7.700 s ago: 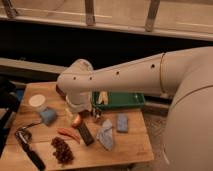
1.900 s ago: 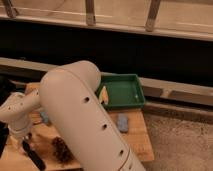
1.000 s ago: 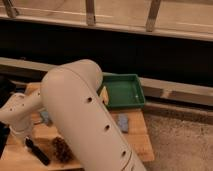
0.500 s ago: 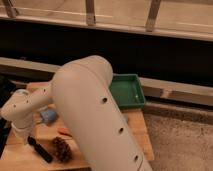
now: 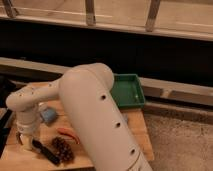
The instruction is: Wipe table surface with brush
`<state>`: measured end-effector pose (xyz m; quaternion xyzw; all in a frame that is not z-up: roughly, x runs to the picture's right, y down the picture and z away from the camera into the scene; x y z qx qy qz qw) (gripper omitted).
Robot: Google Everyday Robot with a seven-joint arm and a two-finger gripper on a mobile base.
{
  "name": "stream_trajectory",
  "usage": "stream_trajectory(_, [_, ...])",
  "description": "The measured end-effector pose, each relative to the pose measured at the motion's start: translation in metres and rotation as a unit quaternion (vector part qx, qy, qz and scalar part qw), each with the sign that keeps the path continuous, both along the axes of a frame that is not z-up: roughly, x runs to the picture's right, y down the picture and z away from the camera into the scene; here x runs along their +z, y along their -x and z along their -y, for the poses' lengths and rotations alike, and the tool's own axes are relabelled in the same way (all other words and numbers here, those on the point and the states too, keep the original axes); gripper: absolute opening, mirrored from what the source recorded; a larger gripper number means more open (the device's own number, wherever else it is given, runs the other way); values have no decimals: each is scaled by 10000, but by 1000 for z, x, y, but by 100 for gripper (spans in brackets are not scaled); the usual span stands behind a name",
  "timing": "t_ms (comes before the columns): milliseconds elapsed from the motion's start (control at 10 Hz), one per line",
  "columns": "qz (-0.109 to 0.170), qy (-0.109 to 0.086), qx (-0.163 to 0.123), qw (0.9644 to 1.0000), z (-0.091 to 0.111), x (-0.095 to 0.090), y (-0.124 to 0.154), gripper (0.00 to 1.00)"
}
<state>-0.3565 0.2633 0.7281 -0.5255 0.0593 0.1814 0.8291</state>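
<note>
The light-brown wooden table surface point(image 5: 15, 159) lies at the lower left, partly hidden by my large white arm. The brush point(image 5: 46, 153) lies on it as a slim black handle, running from under my wrist toward the lower right. My gripper point(image 5: 25, 140) points down at the left end of the brush, at or just above the table. The brush's end under the gripper is hidden, and I cannot tell whether it is held.
A dark red grape-like cluster point(image 5: 63, 149) lies right beside the brush. A red chili point(image 5: 67, 134) and a blue object point(image 5: 48, 116) lie behind them. A green tray point(image 5: 128, 91) stands at the table's back right. Gravel floor lies to the right.
My arm has come down from over the table's middle to its left front corner. Over the last second the brush handle appears shifted slightly right; the wrist stays above its end.
</note>
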Motion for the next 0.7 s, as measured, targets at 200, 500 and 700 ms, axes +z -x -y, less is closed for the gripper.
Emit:
stream_trajectory(200, [-158,159,-282,9994,-9,1,-9,0])
stream_trajectory(500, [-286,-184,-247,9991,-2,3,-4,0])
stream_trajectory(700, [-119,-334,-215,9991,4,9,26,0])
